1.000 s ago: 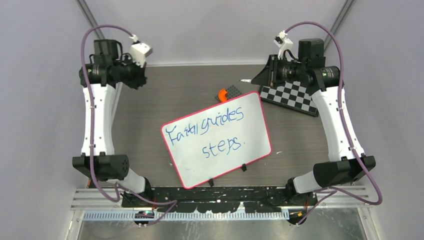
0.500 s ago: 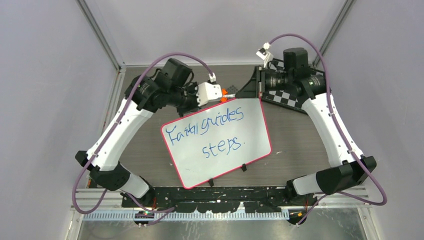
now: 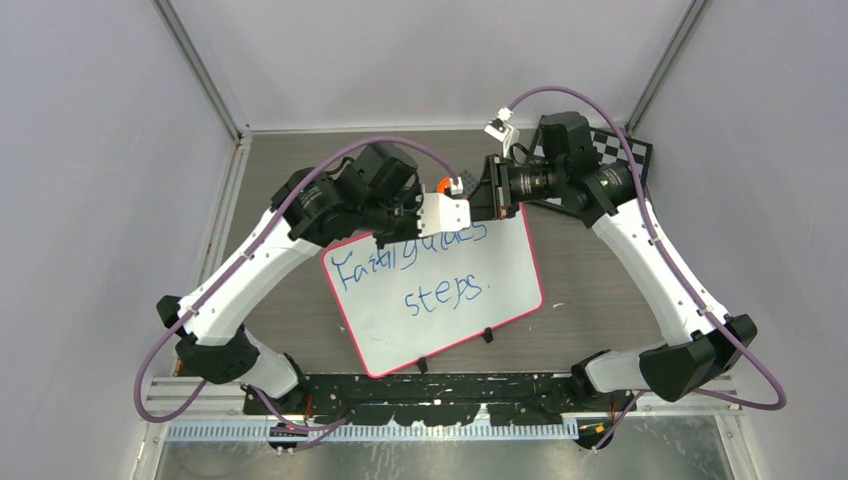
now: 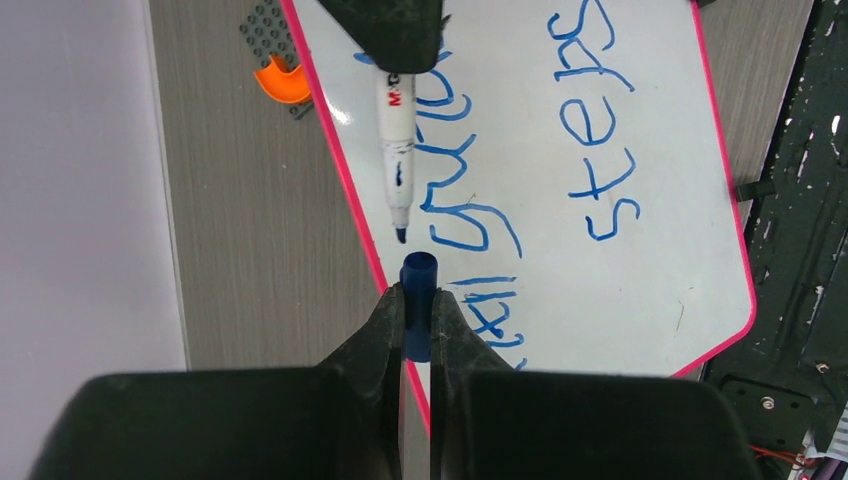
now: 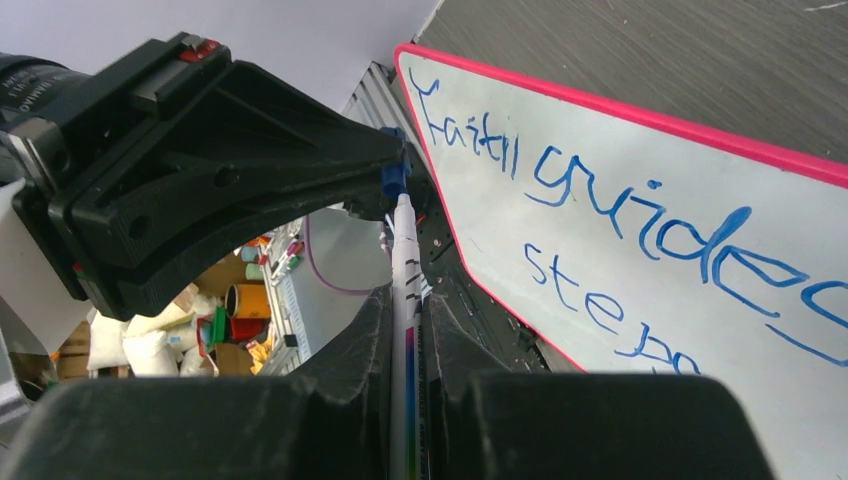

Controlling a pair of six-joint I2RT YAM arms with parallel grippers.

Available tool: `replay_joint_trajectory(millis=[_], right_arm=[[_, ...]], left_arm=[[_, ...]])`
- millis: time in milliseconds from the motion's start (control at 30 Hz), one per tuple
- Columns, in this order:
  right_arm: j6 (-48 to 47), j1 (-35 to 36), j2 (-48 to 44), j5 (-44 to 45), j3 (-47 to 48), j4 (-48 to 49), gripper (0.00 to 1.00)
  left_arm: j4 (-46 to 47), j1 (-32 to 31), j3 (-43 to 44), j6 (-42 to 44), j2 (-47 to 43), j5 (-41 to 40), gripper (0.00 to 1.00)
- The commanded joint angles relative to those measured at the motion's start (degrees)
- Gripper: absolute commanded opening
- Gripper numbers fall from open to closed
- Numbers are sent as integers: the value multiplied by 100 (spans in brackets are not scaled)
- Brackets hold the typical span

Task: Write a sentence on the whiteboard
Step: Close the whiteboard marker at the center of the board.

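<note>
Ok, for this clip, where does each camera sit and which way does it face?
Top external: above and behind the bases, looking down on the table; both arms show, wrists over the far edge of the whiteboard.
Left wrist: on the left arm, looking past the left gripper, shut on a blue cap, at the marker tip.
Right wrist: on the right arm, looking past the right gripper, shut on the marker, at the cap.
Shared: both wrist views show marker, cap, sentence.

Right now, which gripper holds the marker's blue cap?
The left gripper, shut on the blue cap; the right gripper grips the white marker itself, its bare tip pointing at the cap.
</note>
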Motion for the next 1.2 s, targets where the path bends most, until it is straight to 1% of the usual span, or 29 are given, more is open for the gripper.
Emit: replay_joint_trajectory(millis=[0, 800, 1167], right_arm=[[35, 31, -233, 47, -46, 174, 0], [118, 150, -207, -116, 30, 215, 0], [26, 199, -145, 51, 0, 180, 0]], left_arm=[[221, -26, 151, 28, -42, -145, 0], [180, -139, 253, -40, 125, -195, 0], [154, -200, 400, -115, 152, -54, 0]])
